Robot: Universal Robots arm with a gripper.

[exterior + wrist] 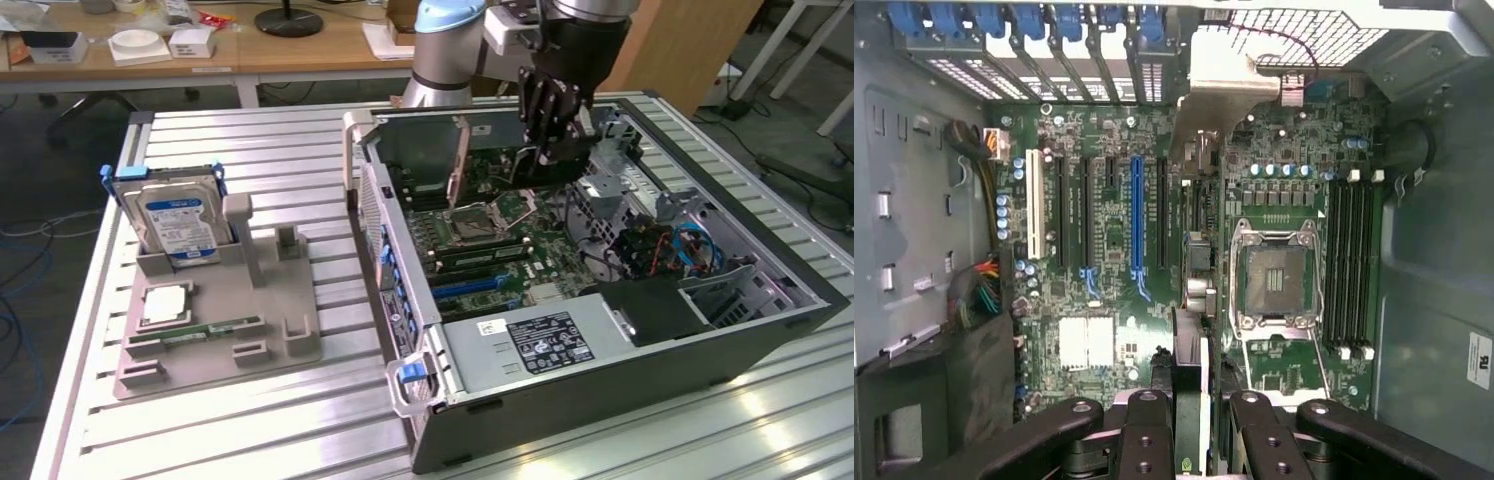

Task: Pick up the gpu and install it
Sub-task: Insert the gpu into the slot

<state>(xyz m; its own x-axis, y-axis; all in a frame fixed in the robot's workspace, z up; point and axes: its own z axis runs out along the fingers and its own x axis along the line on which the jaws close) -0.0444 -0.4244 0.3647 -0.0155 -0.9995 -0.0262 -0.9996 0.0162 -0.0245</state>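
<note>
Gripper [551,140] clamped on gpu [545,170], card held on edge over motherboard [1104,290] within open case [641,378]; long axis parallel to blue slot [1137,215], offset just beside it.

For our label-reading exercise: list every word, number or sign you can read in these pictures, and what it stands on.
None can be read.
hard drive: blue-and-white label, too small.
power supply: black label, white print blurred.
case wall: white sticker, unreadable.
gpu gripped by the tool: no print visible.
</note>
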